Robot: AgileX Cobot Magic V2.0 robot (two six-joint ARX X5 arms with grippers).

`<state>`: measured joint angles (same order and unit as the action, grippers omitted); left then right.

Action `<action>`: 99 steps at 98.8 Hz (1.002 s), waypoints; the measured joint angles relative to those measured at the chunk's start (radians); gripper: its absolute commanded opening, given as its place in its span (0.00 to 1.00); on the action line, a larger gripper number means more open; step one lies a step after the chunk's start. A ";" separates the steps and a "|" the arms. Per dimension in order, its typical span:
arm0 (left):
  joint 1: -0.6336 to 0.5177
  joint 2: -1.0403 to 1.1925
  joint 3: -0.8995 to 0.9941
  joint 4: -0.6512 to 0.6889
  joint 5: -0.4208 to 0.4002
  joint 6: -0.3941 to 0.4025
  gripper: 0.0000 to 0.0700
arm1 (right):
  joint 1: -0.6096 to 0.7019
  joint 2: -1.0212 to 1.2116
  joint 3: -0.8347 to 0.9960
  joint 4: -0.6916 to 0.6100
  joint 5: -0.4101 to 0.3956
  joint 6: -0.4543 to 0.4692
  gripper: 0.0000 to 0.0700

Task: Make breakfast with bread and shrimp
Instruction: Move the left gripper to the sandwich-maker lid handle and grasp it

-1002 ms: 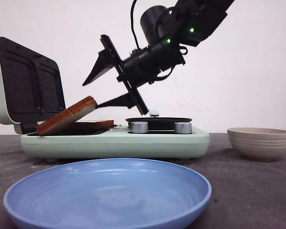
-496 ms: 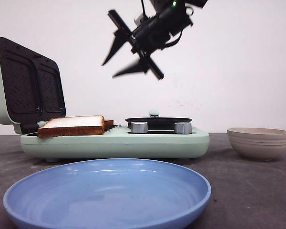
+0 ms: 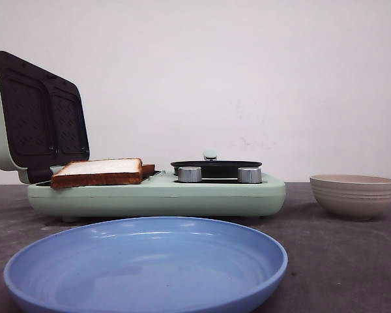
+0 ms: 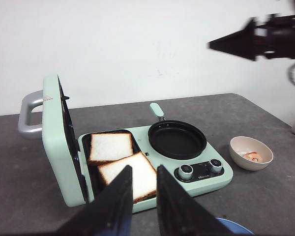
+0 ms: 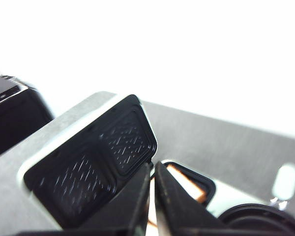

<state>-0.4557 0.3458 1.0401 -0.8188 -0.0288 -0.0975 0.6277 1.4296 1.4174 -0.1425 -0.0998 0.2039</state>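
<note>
Two bread slices lie in the open mint sandwich maker [image 4: 206, 184]: one flat at the back [image 4: 111, 146], one nearer [image 4: 137, 173] resting partly over the first slice and the tray's rim. In the front view the near slice [image 3: 101, 171] hides most of the other [image 3: 148, 168]. Pink shrimp [image 4: 253, 156] lie in the beige bowl [image 4: 238, 155]. My left gripper [image 4: 144, 169] hovers open and empty above the table's front, short of the bread. High over the right side, my right gripper [image 4: 212, 45] [image 5: 152, 164] is shut and empty. Neither gripper shows in the front view.
The maker's lid [image 3: 39, 111] stands upright on the left, with a black round pan [image 4: 177, 140] and two knobs [image 4: 186, 171] on its right half. A blue plate [image 3: 146, 261] sits at the table's front. The beige bowl [image 3: 355, 194] stands right of the maker.
The right gripper let go of the tilted bread slice, which now lies flat on the maker. It rose out of the front view and its fingers came together.
</note>
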 measured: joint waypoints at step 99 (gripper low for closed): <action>0.000 0.072 -0.016 0.214 -0.278 -0.105 0.00 | -0.003 -0.792 -0.838 0.144 0.040 -0.077 0.01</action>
<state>-0.4557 0.4175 1.0245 -0.6052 -0.3073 -0.2020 0.6247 0.6376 0.5793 0.0013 -0.0601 0.1268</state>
